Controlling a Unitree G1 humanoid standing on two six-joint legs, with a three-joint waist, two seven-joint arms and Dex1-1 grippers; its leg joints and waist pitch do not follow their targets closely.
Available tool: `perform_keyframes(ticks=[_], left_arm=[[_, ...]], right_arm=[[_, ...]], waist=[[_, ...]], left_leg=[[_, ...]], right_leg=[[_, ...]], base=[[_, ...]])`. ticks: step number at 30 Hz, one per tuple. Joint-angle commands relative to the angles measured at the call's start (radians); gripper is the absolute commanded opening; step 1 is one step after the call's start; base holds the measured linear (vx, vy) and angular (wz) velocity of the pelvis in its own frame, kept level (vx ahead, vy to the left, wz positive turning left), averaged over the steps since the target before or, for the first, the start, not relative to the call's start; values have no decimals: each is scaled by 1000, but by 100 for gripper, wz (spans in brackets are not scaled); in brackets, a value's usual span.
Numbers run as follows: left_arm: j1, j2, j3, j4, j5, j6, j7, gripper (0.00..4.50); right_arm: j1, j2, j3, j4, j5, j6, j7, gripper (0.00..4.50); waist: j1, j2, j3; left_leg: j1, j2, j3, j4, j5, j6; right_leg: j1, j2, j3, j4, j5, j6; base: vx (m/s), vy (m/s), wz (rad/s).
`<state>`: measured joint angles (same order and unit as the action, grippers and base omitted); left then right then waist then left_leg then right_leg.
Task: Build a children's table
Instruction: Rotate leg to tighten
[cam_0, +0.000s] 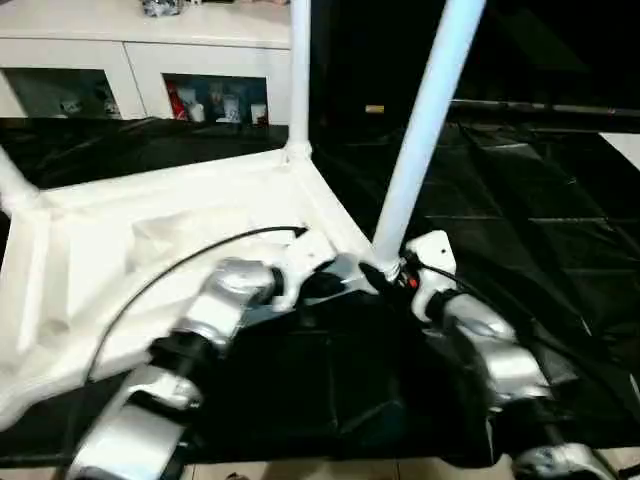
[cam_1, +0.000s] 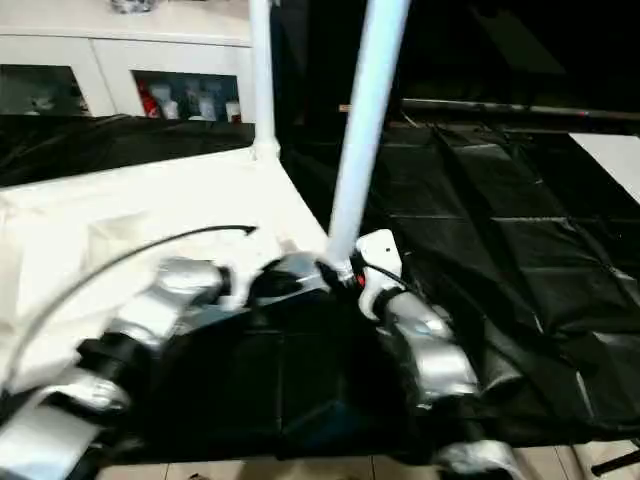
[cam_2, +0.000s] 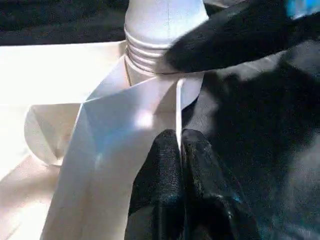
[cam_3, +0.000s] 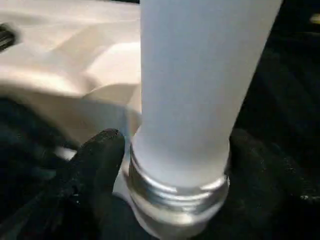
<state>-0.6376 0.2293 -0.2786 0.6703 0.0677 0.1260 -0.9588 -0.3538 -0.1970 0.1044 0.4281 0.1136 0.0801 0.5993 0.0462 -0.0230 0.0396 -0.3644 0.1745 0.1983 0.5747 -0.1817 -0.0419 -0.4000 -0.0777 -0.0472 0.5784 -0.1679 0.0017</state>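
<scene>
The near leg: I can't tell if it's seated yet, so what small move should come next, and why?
Probably turn the near leg further into its corner socket with the right gripper, whose fingers flank its base. Thread ridges show above the socket and the leg leans, while the left gripper pinches the tabletop rim to steady it.

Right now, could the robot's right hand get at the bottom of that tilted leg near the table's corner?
Probably yes. The right hand already sits at the threaded bottom of the tilted leg, a black finger on each side, and nothing stands between. The left hand pinches the table's rim beside it.
</scene>
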Motion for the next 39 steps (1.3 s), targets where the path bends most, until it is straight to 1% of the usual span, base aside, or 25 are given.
perform_keyframes(ticks=[1, 4, 5, 7, 8, 9, 10, 14, 15, 16, 17, 18, 20, 22, 23, 25, 29, 30, 31, 33, 34, 35, 36, 38, 39], left_arm=[[30, 11, -26, 0, -16, -23, -89, 0], [54, 67, -22, -37, -66, -47, -233, 0], [61, 90, -22, -46, -80, -48, -276, 0], [66, 102, -21, -55, -91, -45, -305, 0], [69, 108, -19, -60, -99, -40, -321, 0], [74, 115, -17, -69, -109, -36, -337, 0], [79, 121, -18, -79, -115, -28, -350, 0], [95, 130, -20, -100, -120, -21, -363, 0], [98, 131, -18, -103, -121, -20, -367, 0], [98, 131, -18, -103, -121, -20, -367, 0], [101, 132, -16, -108, -123, -20, -371, 0], [102, 131, -14, -109, -124, -19, -372, 0], [103, 130, -12, -109, -124, -19, -370, 0], [106, 131, -9, -113, -122, -16, -368, 0], [110, 133, -10, -120, -123, -10, -371, 0], [113, 135, -11, -125, -125, -3, -373, 0], [115, 136, -12, -127, -119, 0, -372, 0], [115, 133, -10, -123, -116, -1, -361, 0], [115, 133, -10, -123, -116, -1, -361, 0], [100, 93, 3, -85, -85, -2, -248, 0], [100, 93, 3, -85, -85, -2, -248, 0], [88, 64, 10, -60, -69, -5, -181, 0], [85, 58, 11, -55, -66, -4, -169, 0], [54, -8, 16, -2, -36, 3, -35, 0], [39, -36, 18, 23, -22, 9, 26, 0]], right_arm=[[3, -25, 59, -64, 30, 20, 125, 384], [19, -115, 59, -122, 83, 62, 282, 384], [24, -145, 62, -136, 92, 72, 341, 384], [26, -159, 68, -139, 91, 70, 368, 384], [25, -169, 75, -139, 87, 68, 383, 384], [23, -178, 83, -136, 82, 67, 397, 384], [21, -182, 88, -132, 81, 67, 405, 384], [10, -182, 104, -116, 80, 72, 430, 384], [8, -187, 109, -117, 84, 80, 443, 384], [8, -187, 109, -117, 84, 80, 443, 384], [4, -188, 106, -115, 91, 90, 448, 357], [1, -187, 102, -111, 94, 92, 452, 350], [-3, -185, 97, -106, 97, 94, 456, 344], [-5, -186, 95, -101, 100, 94, 462, 307], [-6, -187, 95, -101, 101, 97, 466, 307], [-5, -187, 96, -100, 101, 99, 468, 303], [-1, -185, 102, -91, 91, 94, 464, 277], [1, -182, 102, -85, 84, 84, 454, 274], [1, -182, 102, -85, 84, 84, 454, 274], [6, -143, 74, -44, 62, 65, 349, 270], [6, -143, 74, -44, 62, 65, 349, 270], [9, -114, 53, -16, 48, 54, 268, 269], [10, -108, 49, -13, 47, 55, 254, 268], [21, -38, 10, 16, 38, 60, 98, 267], [24, -7, -5, 22, 30, 70, 26, 267]], waist=[[3, -8, -49], [7, -6, -50], [8, -3, -53], [10, -3, -56], [11, -3, -57], [13, -12, -57], [16, -9, -57], [19, -11, -51], [18, -16, -50], [19, -14, -49], [19, -14, -48], [18, -17, -49], [18, -17, -49], [19, -19, -51], [20, -20, -53], [20, -18, -53], [20, -19, -52], [21, -13, -52], [20, -15, -52], [16, -15, -49], [16, -15, -48], [16, -16, -48], [15, -16, -47], [11, -15, -44], [11, -10, -45]], left_leg=[[8, 56, -30, -74, -303, 36], [7, 60, -30, -74, -279, 48], [10, 61, -28, -71, -263, 57], [9, 60, -25, -66, -218, 70], [11, 61, -23, -65, -208, 72], [8, 60, -21, -63, -191, 78], [9, 60, -21, -63, -185, 80], [10, 62, -21, -66, -215, 65], [12, 62, -22, -67, -228, 58], [13, 62, -22, -68, -242, 52], [14, 62, -22, -68, -247, 49], [13, 62, -23, -69, -248, 45], [13, 61, -23, -68, -239, 44], [12, 61, -23, -67, -221, 48], [11, 60, -22, -64, -195, 57], [11, 60, -20, -63, -181, 66], [10, 59, -20, -63, -188, 67], [11, 59, -21, -63, -193, 64], [11, 59, -20, -63, -196, 62], [13, 58, -21, -65, -222, 48], [15, 58, -21, -65, -237, 42], [14, 58, -24, -66, -252, 33], [15, 57, -24, -68, -262, 28], [19, 56, -25, -70, -292, 14], [26, 57, -28, -70, -324, -2]], right_leg=[[35, -71, 40, -79, -366, -168], [40, -73, 42, -71, -316, -188], [39, -71, 42, -64, -264, -208], [40, -70, 40, -53, -182, -241], [39, -70, 41, -52, -164, -249], [42, -70, 40, -49, -143, -258], [42, -71, 40, -48, -142, -260], [39, -73, 40, -54, -228, -246], [37, -74, 40, -58, -261, -235], [36, -74, 41, -61, -292, -224], [35, -75, 42, -63, -305, -219], [36, -75, 42, -63, -315, -212], [35, -75, 42, -63, -314, -207], [37, -75, 42, -59, -291, -208], [38, -74, 42, -54, -251, -216], [38, -72, 41, -52, -226, -226], [39, -73, 40, -54, -247, -224], [38, -73, 41, -55, -254, -223], [38, -73, 41, -56, -258, -221], [34, -72, 41, -63, -288, -217], [33, -72, 41, -65, -312, -212], [33, -74, 41, -68, -353, -199], [31, -73, 40, -71, -375, -192], [25, -72, 40, -78, -426, -175], [22, -73, 40, -85, -459, -166]], base=[[0, 0, 0], [0, 0, 0], [0, 0, 0], [0, 0, 0], [0, 0, 0], [0, 0, 0], [0, 0, 0], [0, 0, 0], [0, 0, 0], [0, 0, 0], [0, 0, 0], [0, 0, 0], [0, 0, 0], [0, 0, 0], [0, 0, 0], [0, 0, 0], [0, 0, 0], [0, 0, 0], [0, 0, 0], [0, 0, 0], [0, 0, 0], [0, 0, 0], [0, 0, 0], [0, 0, 0], [0, 0, 0]])
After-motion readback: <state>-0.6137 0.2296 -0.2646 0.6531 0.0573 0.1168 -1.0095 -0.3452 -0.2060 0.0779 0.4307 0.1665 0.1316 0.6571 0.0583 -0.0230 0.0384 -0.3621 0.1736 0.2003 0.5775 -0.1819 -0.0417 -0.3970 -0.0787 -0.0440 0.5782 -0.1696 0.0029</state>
